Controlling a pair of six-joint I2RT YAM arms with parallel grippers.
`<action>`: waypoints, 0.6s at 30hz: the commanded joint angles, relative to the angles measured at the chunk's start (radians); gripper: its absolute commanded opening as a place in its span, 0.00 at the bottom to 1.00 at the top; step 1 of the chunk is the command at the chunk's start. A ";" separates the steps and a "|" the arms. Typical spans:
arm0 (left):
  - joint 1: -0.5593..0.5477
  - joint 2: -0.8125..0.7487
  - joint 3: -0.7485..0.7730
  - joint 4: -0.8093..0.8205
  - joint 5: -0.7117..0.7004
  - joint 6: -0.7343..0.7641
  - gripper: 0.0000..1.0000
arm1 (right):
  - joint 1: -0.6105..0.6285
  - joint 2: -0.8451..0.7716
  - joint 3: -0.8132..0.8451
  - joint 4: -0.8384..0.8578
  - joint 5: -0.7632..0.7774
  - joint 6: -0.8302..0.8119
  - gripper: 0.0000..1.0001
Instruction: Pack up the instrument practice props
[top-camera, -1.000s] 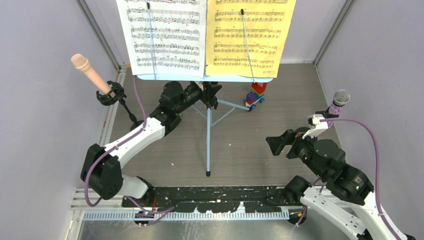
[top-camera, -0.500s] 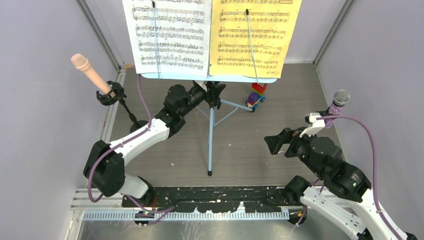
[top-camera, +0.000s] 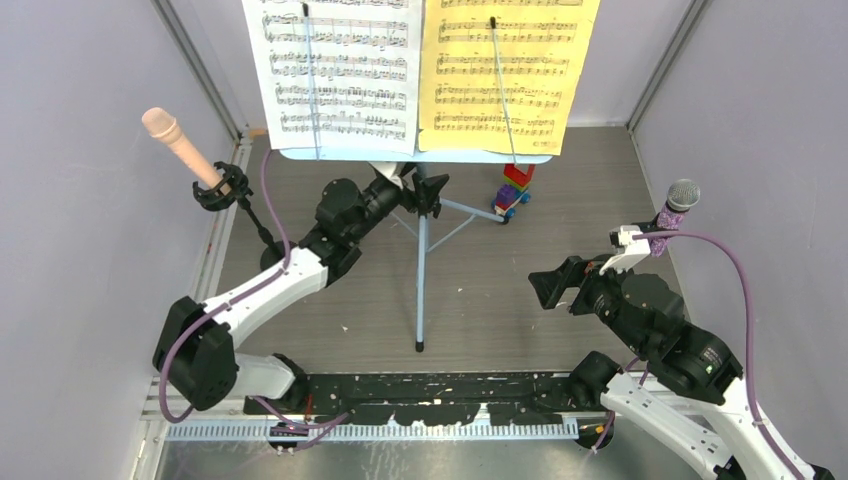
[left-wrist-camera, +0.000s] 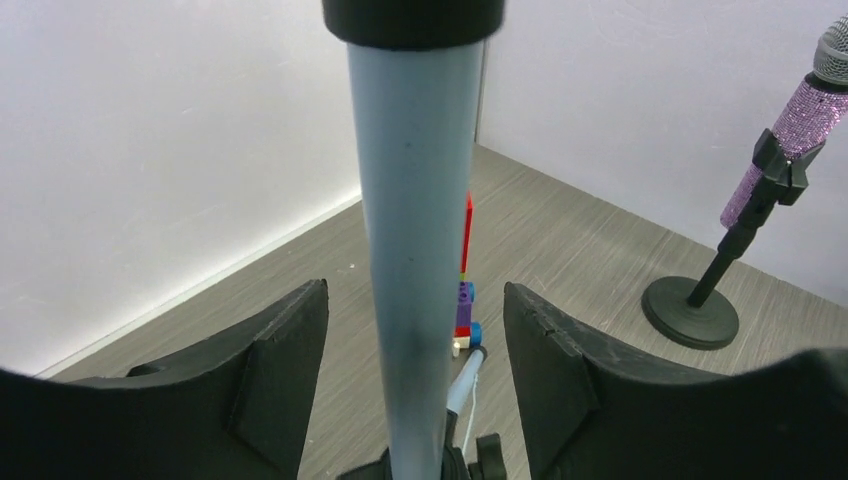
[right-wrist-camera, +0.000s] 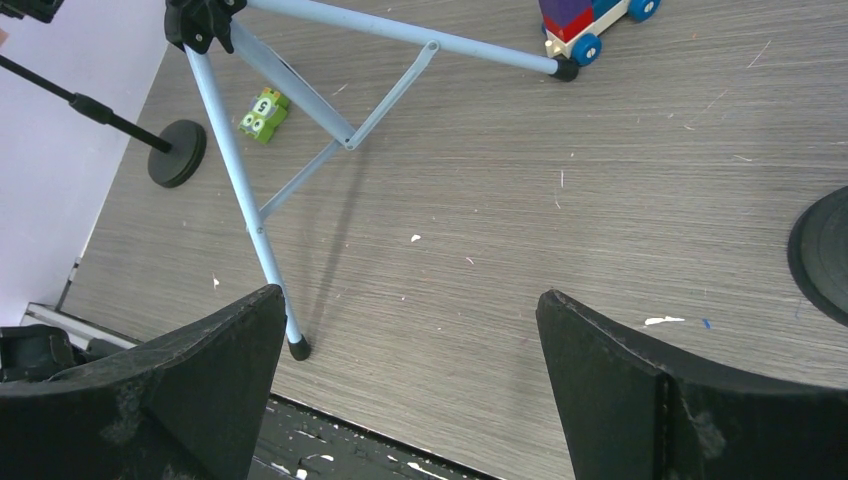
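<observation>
Grey wood-grain table (top-camera: 520, 320) is lying between pale walls. Left tool (left-wrist-camera: 410, 300) is standing parted around the upright pole (left-wrist-camera: 410, 180) of the pale-blue tripod-legged music rack (top-camera: 480, 157) at centre far, with gaps on both sides, probably letting it stand alone. Right tool (right-wrist-camera: 410, 300) is hovering wide and holding nothing at the near right, beside the purple glitter microphone (top-camera: 675, 205).

Wood-grain table (top-camera: 500, 300) bears tripod legs (top-camera: 420, 290), two mic holders (right-wrist-camera: 177, 153) (left-wrist-camera: 690, 312), brick car (top-camera: 511, 190), green block (right-wrist-camera: 264, 113).

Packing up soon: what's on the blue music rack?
A white score sheet left, a yellow score sheet right, each under a wire arm. They hide the face of the rack; only its lower lip shows.
</observation>
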 joint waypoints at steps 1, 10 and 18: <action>-0.005 -0.093 -0.045 0.047 -0.010 0.004 0.67 | 0.003 -0.011 0.020 0.034 0.001 -0.006 1.00; -0.004 -0.241 -0.190 0.005 0.013 -0.016 0.70 | 0.004 -0.025 0.048 0.035 0.024 -0.013 1.00; -0.008 -0.319 -0.271 -0.043 0.046 -0.020 0.72 | 0.004 -0.028 0.053 0.029 0.033 -0.023 1.00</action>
